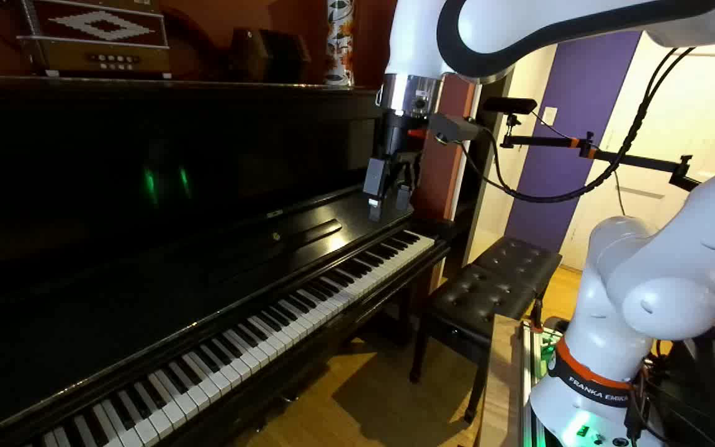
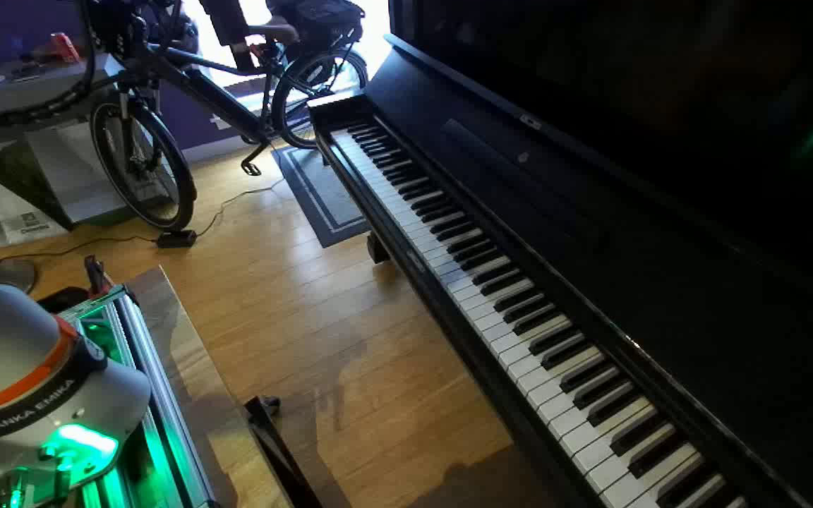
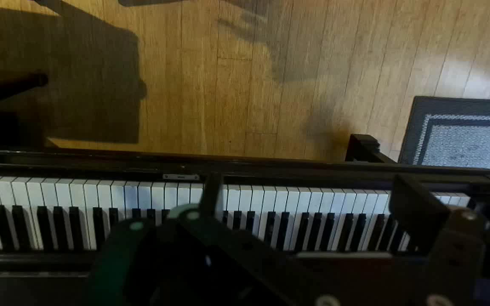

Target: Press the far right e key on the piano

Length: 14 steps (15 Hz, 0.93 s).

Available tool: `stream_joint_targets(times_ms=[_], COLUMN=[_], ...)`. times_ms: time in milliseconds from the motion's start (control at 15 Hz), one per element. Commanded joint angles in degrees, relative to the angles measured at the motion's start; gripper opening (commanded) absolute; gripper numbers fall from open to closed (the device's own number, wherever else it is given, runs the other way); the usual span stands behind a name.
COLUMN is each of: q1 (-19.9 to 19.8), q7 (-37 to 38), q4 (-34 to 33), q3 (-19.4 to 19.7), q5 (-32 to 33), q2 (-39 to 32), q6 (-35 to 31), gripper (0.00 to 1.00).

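The glossy black upright piano (image 1: 115, 248) shows in both exterior views (image 2: 632, 233), with its long row of white and black keys (image 1: 308, 316) uncovered. The wrist view also shows the piano (image 3: 270, 165) from above, with keys behind and between the fingers. My gripper (image 1: 388, 198) hangs pointing down, above the far end of the keyboard in an exterior view, apart from the keys. In the wrist view the gripper (image 3: 313, 199) has its fingers wide apart with nothing between them. The single e key cannot be told apart from its neighbours.
A black padded bench (image 1: 488, 285) stands before the piano. Accordion-like boxes (image 1: 103, 37) (image 1: 270, 53) and a patterned cylinder (image 1: 340, 43) stand on the piano top. A bicycle (image 2: 195, 88) and a grey rug (image 2: 325, 204) lie beyond one piano end. A camera bracket (image 1: 581, 149) extends behind the gripper.
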<state>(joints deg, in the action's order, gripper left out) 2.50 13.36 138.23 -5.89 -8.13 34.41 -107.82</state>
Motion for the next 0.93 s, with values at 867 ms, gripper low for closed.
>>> stream_joint_targets(times_ms=[867], q1=[-7.7], q7=[2.0], q4=[-3.5], q3=[4.7], q5=[2.9], q2=[-2.7], q6=[-5.5], gripper=[1.00])
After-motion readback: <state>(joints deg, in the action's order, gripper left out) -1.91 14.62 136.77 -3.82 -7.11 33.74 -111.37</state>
